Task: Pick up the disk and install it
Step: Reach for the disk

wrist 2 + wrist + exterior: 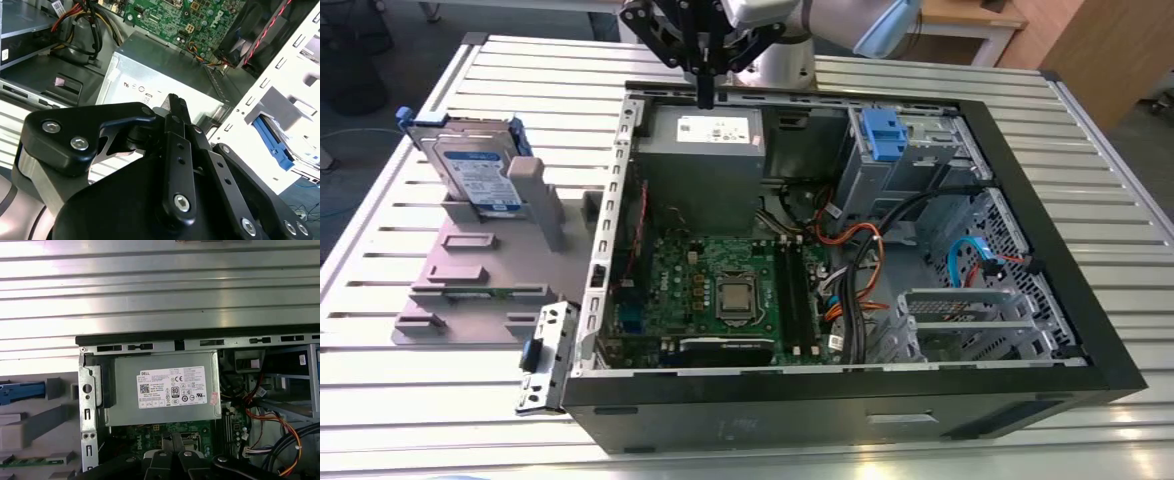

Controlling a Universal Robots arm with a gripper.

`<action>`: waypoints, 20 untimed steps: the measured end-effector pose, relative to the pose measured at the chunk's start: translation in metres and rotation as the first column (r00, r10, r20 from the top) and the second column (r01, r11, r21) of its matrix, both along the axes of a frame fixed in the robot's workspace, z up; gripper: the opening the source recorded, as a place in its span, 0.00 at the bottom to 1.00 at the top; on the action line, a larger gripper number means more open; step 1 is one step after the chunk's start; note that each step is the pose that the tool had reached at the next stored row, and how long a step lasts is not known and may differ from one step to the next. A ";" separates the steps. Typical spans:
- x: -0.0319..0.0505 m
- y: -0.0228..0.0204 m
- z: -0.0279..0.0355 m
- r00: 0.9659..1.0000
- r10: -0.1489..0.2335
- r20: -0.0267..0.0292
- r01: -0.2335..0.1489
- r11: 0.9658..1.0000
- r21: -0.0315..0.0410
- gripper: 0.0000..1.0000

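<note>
1. The end effector (pixel 706 90) hangs over the power supply box (pixel 707 150) at one end of the open computer case (pixel 854 385). Its fingers are pressed together with nothing between them.
2. The disk (pixel 478 175) stands on edge in a grey stand (pixel 480 270) on the counter (pixel 400 420). It is outside the case, toward the exterior view's left, well apart from the end effector.
3. In the second wrist view, the end effector's black links hide part of the power supply box.

Open case (pixel 854 402); cables (pixel 874 225) beside drive cage (pixel 927 165)
</note>
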State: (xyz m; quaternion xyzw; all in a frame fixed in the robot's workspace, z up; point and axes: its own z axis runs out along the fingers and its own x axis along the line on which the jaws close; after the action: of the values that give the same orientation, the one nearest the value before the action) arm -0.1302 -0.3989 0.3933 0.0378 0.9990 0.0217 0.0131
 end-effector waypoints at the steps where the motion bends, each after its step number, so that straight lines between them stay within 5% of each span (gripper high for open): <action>1: -0.0010 0.0000 0.0000 1.000 0.000 0.000 0.000 1.000 0.000 0.11; 20: -0.0094 0.0000 -0.0001 1.000 0.000 0.000 0.000 1.000 0.000 0.11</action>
State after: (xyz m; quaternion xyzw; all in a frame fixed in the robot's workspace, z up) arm -0.1396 -0.3989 0.3932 0.0378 0.9990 0.0217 0.0131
